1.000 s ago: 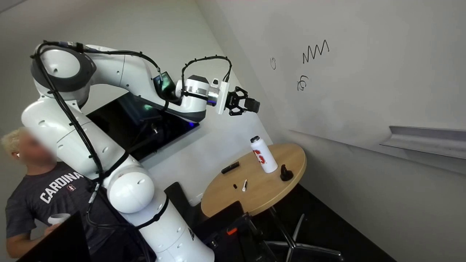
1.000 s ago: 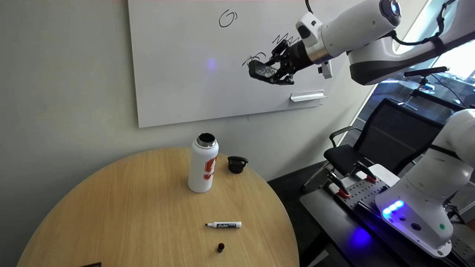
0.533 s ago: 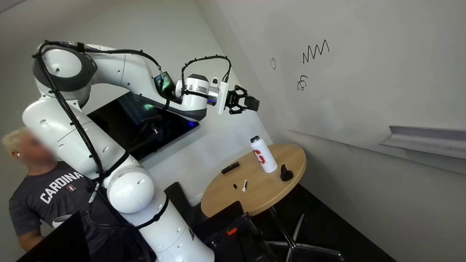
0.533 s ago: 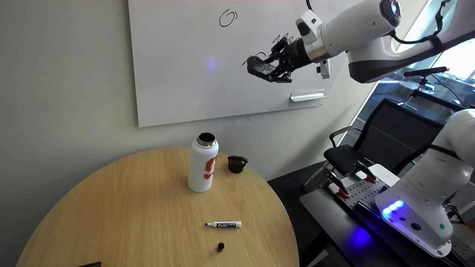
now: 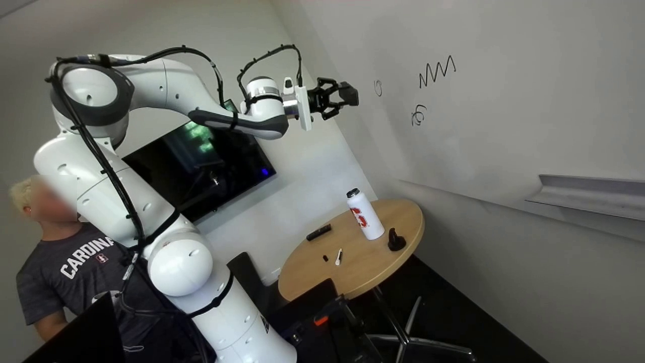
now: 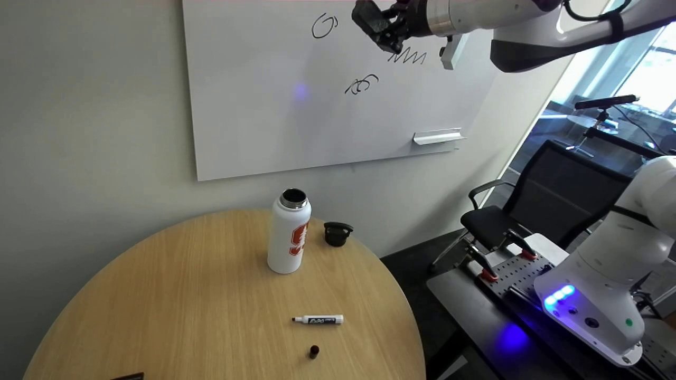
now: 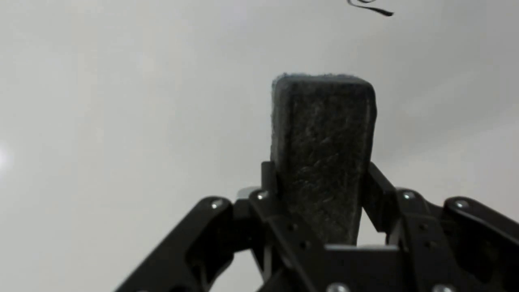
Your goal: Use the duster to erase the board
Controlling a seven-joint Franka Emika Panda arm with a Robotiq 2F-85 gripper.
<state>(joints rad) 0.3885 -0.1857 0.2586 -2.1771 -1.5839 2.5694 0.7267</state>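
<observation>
Round table (image 6: 211,301), pale wall (image 6: 100,116)

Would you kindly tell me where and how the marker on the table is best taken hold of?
I'd grip the marker mid-barrel from above: it lies flat on the table, so the jaws could close across its long sides, clear of the dark tip. The gripper holds the duster, which would need setting down first.

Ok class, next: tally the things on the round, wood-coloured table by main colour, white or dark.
White: 2 (tall cylindrical white bottle with red logo; slim white marker)
Dark: 3 (squat black lid; small dark cylindrical cap; long black remote-like bar)
Total: 5
</observation>
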